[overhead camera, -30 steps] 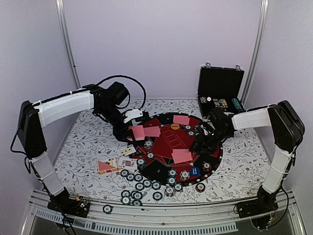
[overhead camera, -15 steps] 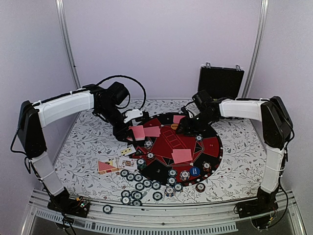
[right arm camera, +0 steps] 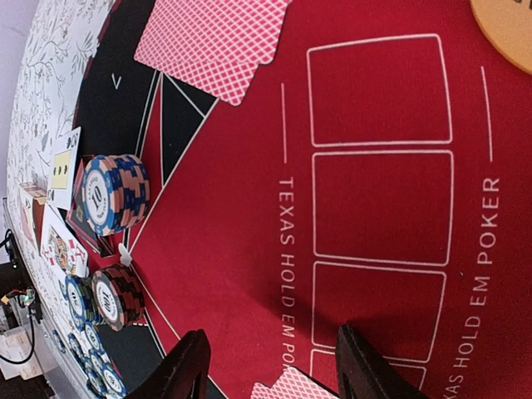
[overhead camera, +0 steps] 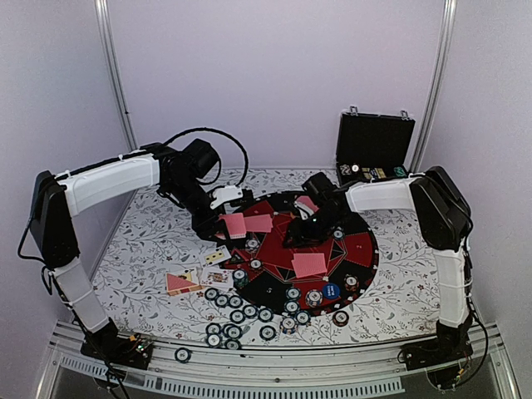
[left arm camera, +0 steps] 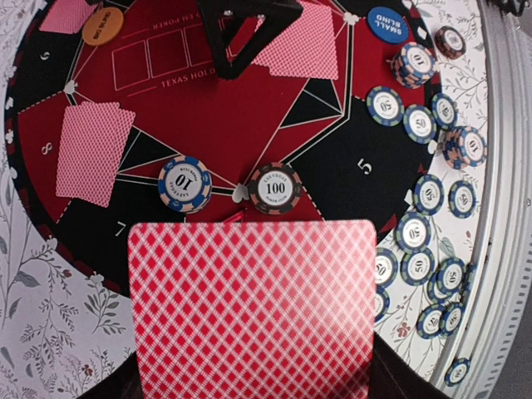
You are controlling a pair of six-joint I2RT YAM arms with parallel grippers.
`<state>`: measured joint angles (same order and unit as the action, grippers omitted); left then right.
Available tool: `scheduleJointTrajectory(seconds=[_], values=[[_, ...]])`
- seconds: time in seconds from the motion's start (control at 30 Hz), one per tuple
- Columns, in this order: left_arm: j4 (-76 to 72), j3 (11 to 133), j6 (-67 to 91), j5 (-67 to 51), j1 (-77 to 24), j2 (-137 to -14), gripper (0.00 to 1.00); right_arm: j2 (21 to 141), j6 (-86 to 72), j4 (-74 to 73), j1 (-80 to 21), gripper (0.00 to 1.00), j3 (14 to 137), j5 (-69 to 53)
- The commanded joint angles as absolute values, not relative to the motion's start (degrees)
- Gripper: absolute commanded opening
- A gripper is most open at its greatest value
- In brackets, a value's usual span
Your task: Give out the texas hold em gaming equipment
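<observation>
Grips a deck of red-backed cards [left arm camera: 249, 307] in the clenched left gripper [overhead camera: 224, 214] at the mat's [overhead camera: 357, 249] left edge; hangs the right gripper [right arm camera: 273, 332] released, empty, over the red centre.

Top camera looks down; both wrist cameras closely share mat [left arm camera: 191, 108]

I see the bench [overhead camera: 150, 241] under a white cloth printed with grey leaves and flowers. On it, right of centre, lies a big round red-and-black mat [overhead camera: 278, 245]. From the right wrist view I read "TEXAS HOLD EM POKER" beside a row of white-outlined boxes. Black segments at the rim carry white numbers. Beyond the mat, at the far right, a black hinged case [overhead camera: 374, 141] stands open, lid upright. A metal rail [overhead camera: 332, 370] runs along the near edge.
</observation>
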<state>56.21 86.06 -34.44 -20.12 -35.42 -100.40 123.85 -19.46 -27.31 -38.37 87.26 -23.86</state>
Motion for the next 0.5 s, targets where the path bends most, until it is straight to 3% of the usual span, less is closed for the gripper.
scheduleJointTrajectory(seconds=[0.0,0.47], values=[[55.8,86.6,-34.4,-20.8,-35.6,-99.3,0.15,122.9,-19.6,-27.3,-39.7,0.54,81.4,-20.5],[55.8,86.7,-34.1,-20.8,-35.6,-98.9,0.15,111.5,-22.0,-26.2,-40.5,0.51,66.9,-19.0]])
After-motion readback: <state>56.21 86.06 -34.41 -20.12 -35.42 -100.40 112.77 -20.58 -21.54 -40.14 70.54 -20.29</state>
